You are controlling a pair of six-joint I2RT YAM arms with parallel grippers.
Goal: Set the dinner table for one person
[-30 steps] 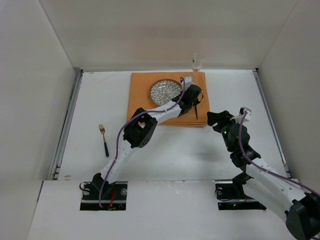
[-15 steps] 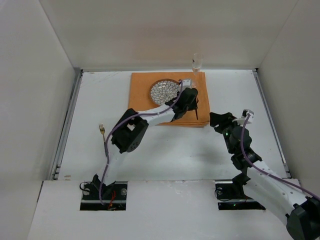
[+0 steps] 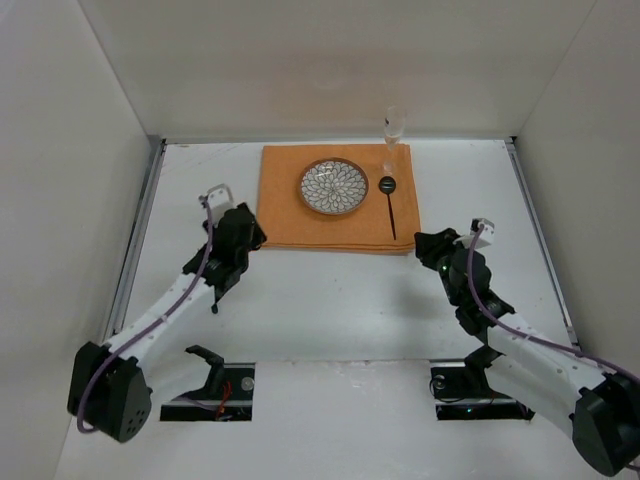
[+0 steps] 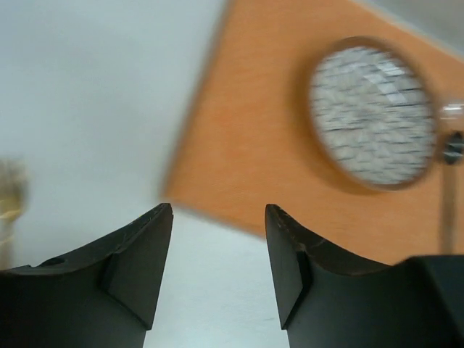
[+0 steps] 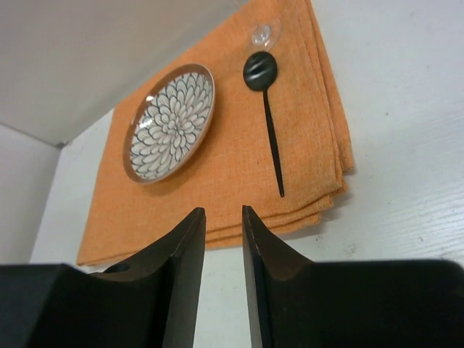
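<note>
The white dinner table carries an orange mat. On the mat lie a flower-patterned plate and, to its right, a black spoon. A clear glass stands at the mat's far right corner. My left gripper is open and empty beside the mat's near left corner; in the left wrist view that corner shows between the fingers. The gold fork's dark handle shows under the left arm; its tines blur at the left edge of the left wrist view. My right gripper hangs near the mat's near right corner, jaws narrowly apart and empty.
Metal rails run along the table's left and right edges. White walls enclose the back and sides. The mat's folded layers rise a little above the tabletop.
My left gripper has let go of the spoon on the mat and swung left and back to the mat's near left corner, over the fork. My right arm shifted slightly.
</note>
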